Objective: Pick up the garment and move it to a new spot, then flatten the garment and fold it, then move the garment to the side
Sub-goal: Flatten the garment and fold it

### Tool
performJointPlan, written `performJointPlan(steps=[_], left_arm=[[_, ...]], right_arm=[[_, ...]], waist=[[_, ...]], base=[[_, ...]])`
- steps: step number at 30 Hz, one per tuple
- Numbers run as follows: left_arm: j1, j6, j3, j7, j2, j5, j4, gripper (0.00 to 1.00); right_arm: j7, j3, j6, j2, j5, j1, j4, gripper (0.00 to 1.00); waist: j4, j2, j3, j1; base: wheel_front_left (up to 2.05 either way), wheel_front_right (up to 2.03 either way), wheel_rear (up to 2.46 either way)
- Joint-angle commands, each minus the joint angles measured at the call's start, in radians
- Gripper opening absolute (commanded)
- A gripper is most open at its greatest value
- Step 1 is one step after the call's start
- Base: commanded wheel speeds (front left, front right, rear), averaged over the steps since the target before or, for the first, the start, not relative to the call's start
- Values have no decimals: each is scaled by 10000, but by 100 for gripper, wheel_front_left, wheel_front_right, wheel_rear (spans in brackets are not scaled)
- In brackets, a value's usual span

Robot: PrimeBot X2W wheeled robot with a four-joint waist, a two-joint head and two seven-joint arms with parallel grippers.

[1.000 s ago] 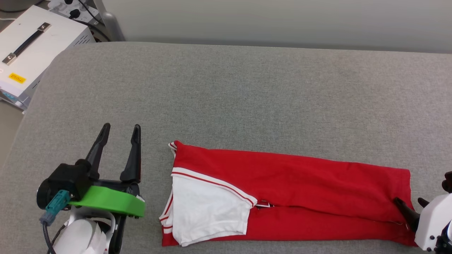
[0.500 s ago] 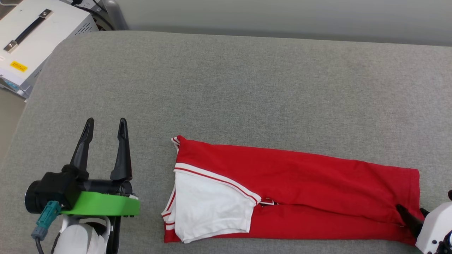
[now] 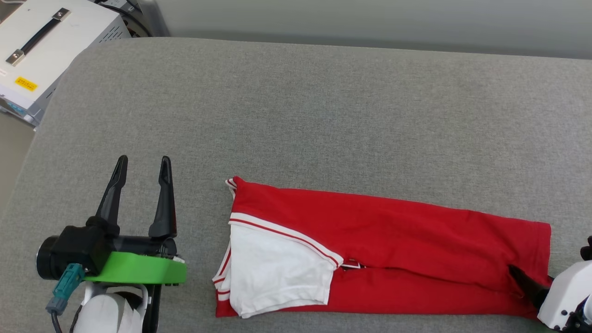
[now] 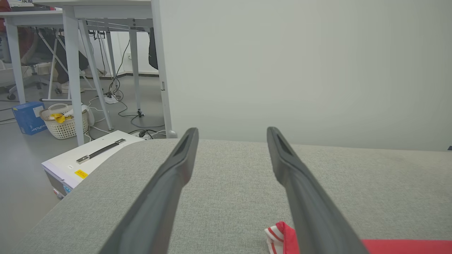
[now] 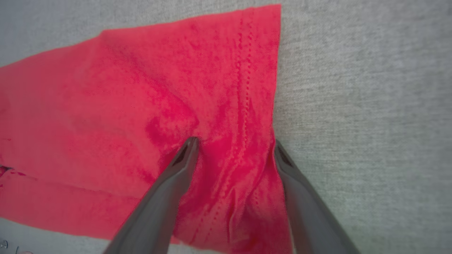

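Note:
The garment (image 3: 393, 240) lies folded into a long red strip on the grey cushion (image 3: 296, 115), with a white sleeve (image 3: 277, 273) on top at its left end. My left gripper (image 3: 144, 160) hovers open to the left of it, touching nothing. In the left wrist view my left gripper (image 4: 232, 129) has only cushion between its fingers, and the garment's striped corner (image 4: 282, 233) shows at the bottom. My right gripper (image 3: 529, 274) is at the garment's right end. In the right wrist view my right gripper (image 5: 235, 141) stands open, its fingers pressed down either side of the bunched red hem (image 5: 243, 106).
A white box with a black handle (image 3: 41, 51) stands off the cushion's far left corner. A wall runs behind the cushion. Table legs (image 4: 72, 70) and a wicker basket (image 4: 65, 121) stand on the floor beyond the box. Bare cushion stretches behind the garment.
The head camera has tilted, shifting the whole picture. My right gripper's fingers have slid a little farther left onto the hem. My left gripper has drifted slightly away from the garment, still open.

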Motion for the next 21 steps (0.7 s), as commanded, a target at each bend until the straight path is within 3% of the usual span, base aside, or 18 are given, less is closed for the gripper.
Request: performJointPlan(steps=[1, 4, 6, 7, 13, 21], left_arm=[[79, -53, -15, -56, 8, -57, 9, 100], [83, -54, -76, -56, 17, -90, 50, 100], [90, -54, -83, -56, 13, -117, 83, 100], [97, -54, -85, -56, 13, -126, 101, 100], [218, -55, -109, -57, 11, -156, 185, 100], [401, -55, -136, -57, 26, -222, 215, 100]], right_arm=[[214, 498, 58, 380, 200, 88, 313, 100], [214, 671, 58, 373, 337, 60, 357, 100], [164, 762, 58, 322, 363, 42, 347, 48], [77, 779, 58, 270, 345, 24, 341, 0], [-644, 743, 58, -72, 100, -54, 364, 0], [-1381, -156, 58, -646, -365, -124, 578, 0]], waist=[[5, 118, -28, 0], [14, 118, -87, 0], [19, 118, -137, 0], [20, 118, -168, 0], [-10, 118, -367, 0], [-114, 118, -627, 0]], base=[[0, 0, 0], [0, 0, 0], [0, 0, 0], [0, 0, 0], [0, 0, 0], [0, 0, 0]])
